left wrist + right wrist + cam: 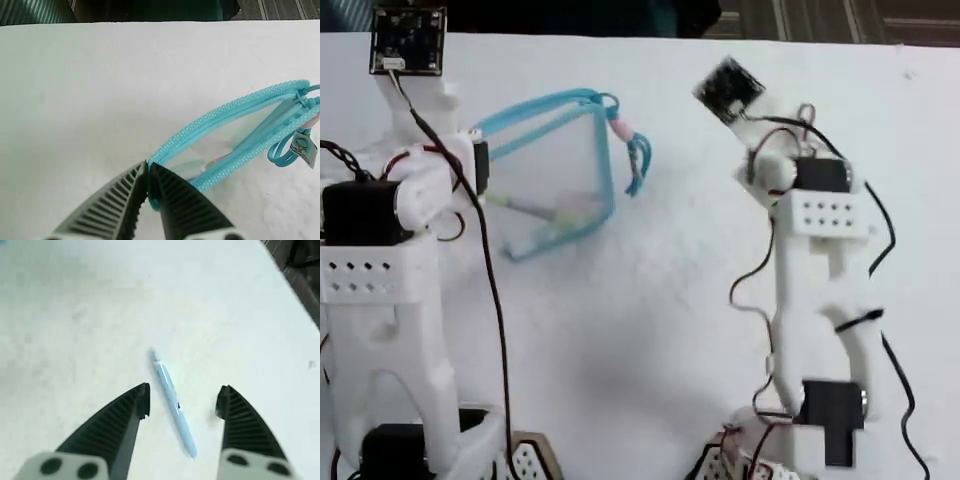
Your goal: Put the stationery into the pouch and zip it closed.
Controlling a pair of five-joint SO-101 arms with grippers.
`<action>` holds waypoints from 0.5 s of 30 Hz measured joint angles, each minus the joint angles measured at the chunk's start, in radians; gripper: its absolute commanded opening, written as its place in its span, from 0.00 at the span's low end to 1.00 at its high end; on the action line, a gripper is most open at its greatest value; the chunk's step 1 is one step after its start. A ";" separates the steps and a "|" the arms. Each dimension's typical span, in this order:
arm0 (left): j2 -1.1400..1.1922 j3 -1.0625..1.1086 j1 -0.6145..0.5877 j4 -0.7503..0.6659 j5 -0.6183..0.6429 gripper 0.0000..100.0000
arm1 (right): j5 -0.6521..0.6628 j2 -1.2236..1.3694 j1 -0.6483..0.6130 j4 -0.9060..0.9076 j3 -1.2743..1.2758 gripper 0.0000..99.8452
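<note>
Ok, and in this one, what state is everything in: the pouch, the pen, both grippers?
pouch: unzipped, mouth gaping, one end pinched.
stationery: some pieces lying inside the pouch, seen through its clear wall.
pen: flat on the table, outside the pouch, not gripped.
left gripper: shut on the pouch's end.
right gripper: open, fingers either side of the pen, above it.

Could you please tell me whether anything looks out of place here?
Only one thing: a blue pen lies loose on the table, outside the pouch, below the open fingers of the right gripper.
</note>
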 measured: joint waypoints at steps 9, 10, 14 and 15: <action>0.000 0.000 0.000 0.000 0.000 0.02 | 0.153 0.322 0.063 0.025 -0.152 0.21; 0.000 0.000 0.000 0.000 0.000 0.02 | 0.153 0.364 0.063 0.043 -0.189 0.21; 0.000 0.000 0.000 0.000 0.000 0.02 | 0.153 0.543 0.060 0.123 -0.361 0.21; 0.000 0.000 0.000 0.000 0.000 0.02 | 0.153 0.591 0.060 0.146 -0.408 0.21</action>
